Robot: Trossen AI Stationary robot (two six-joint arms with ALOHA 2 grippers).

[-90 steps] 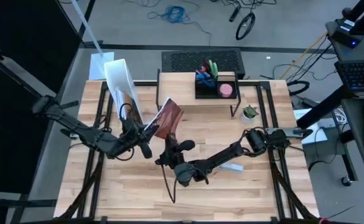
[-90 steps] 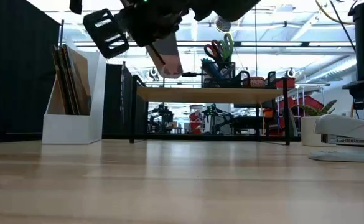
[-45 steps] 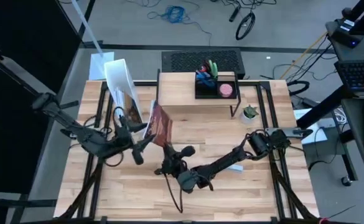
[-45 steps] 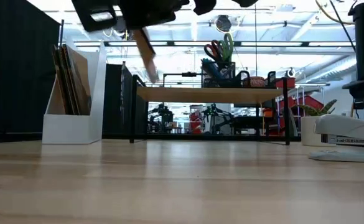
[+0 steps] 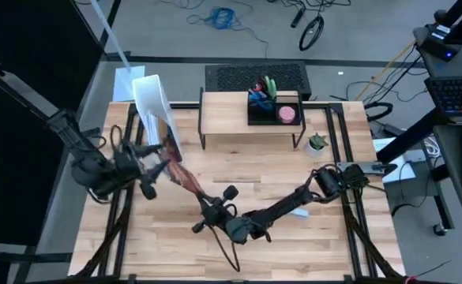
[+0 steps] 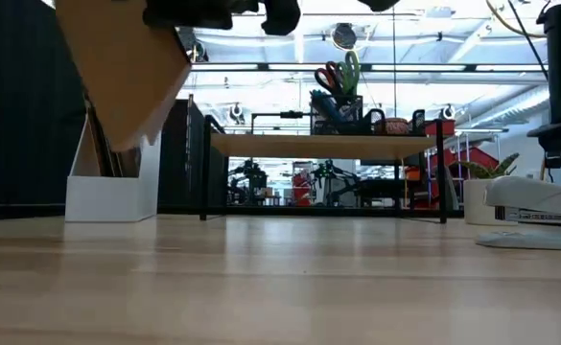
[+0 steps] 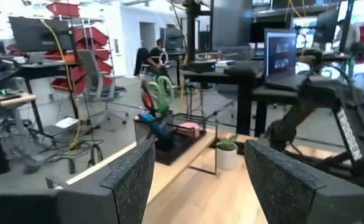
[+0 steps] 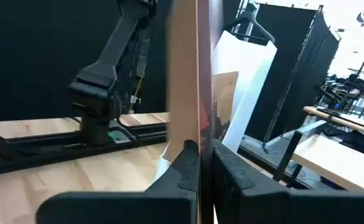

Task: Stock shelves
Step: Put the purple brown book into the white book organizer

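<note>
- Presently, right gripper: left of table centre, fingers pinched on a thin brown book held clear of the table.
- Left gripper: far-left, empty, fingers spread wide.
- Shelves: far centre, carrying a black organizer.
- White file box: far left, just beside the shelves.
</note>
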